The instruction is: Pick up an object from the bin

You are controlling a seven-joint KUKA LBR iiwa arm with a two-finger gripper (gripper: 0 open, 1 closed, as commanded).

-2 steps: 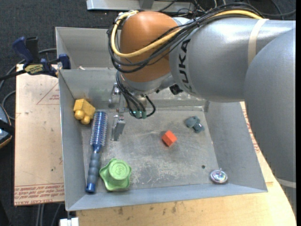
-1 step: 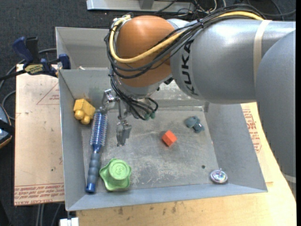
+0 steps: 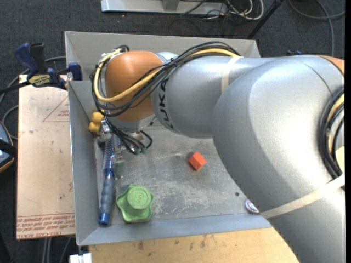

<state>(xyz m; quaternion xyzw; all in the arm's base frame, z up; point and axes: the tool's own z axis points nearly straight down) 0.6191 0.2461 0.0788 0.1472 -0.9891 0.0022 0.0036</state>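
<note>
Hand (image 3: 119, 140) low at the bin's left wall, mostly hidden under the orange wrist cover (image 3: 129, 84) and its looped cables. Cannot tell how far it is open, or whether it has hold of anything.

Directly beneath it: the upper, clear end of a long blue pen (image 3: 106, 188), which lies along the left wall and runs toward the near corner. Small yellow piece (image 3: 96, 124) just beside the hand, against the same wall.

Green lobed cap (image 3: 134, 203) sits just beside the pen's lower end. Small orange block (image 3: 197, 161) lies alone mid-floor, well apart from the hand. Small silvery round thing (image 3: 251, 206) by the near wall, at the edge of the grey arm (image 3: 263, 108). Grey bin (image 3: 164, 230) floor scuffed.
</note>
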